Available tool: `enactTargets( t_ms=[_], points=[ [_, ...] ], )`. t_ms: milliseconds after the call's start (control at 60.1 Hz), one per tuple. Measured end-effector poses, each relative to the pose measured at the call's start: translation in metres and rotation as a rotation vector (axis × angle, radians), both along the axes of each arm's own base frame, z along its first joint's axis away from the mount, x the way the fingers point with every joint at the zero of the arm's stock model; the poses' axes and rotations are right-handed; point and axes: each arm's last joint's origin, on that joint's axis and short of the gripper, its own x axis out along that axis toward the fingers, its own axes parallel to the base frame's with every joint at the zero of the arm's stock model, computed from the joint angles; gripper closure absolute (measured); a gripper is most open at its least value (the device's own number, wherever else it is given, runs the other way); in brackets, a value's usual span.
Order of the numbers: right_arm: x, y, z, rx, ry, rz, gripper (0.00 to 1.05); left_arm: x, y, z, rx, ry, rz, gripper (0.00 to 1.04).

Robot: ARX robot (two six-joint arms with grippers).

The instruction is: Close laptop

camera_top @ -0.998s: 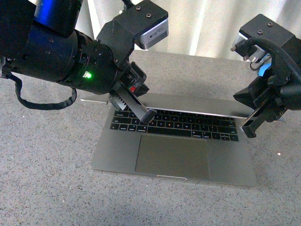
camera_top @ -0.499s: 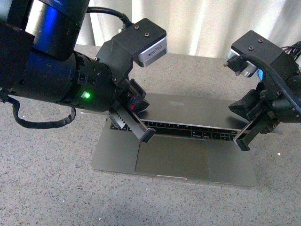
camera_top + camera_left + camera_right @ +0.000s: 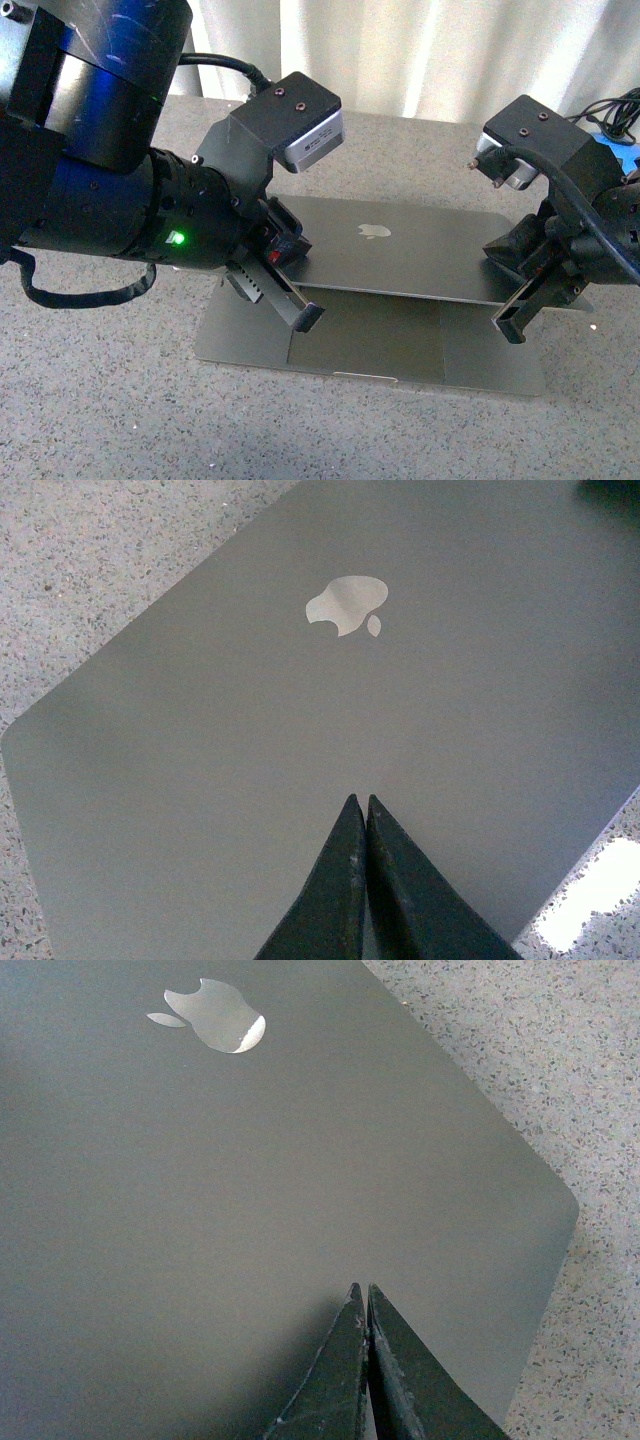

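The space-grey laptop [image 3: 400, 255] lies on the speckled table with its lid lowered almost flat, the silver apple logo [image 3: 374, 231] facing up. A strip of the base with the trackpad [image 3: 370, 345] still shows in front of the lid. My left gripper [image 3: 308, 317] is shut and lies over the lid's left front edge. My right gripper [image 3: 508, 327] is shut over the lid's right front edge. In the left wrist view the shut fingertips [image 3: 360, 805] rest on the lid [image 3: 250, 760]. In the right wrist view the shut fingertips [image 3: 360, 1295] rest on the lid [image 3: 200, 1210] near its corner.
The speckled grey table [image 3: 100, 400] surrounds the laptop. A white curtain [image 3: 420, 50] hangs behind the table. A blue object with cables [image 3: 615, 135] sits at the far right.
The lid has come down from partly open to nearly flat, hiding the keyboard. Both grippers have moved down and toward me with the lid.
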Motion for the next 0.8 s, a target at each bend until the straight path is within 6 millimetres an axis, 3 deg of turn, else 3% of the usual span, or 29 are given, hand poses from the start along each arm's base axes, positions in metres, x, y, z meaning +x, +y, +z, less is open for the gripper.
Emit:
enactTargets(
  t_ms=[799],
  points=[
    [-0.001, -0.001, -0.016, -0.017, 0.035, -0.005, 1.04, -0.006, 0.005, -0.025, -0.021, 0.063, 0.012, 1.01]
  ],
)
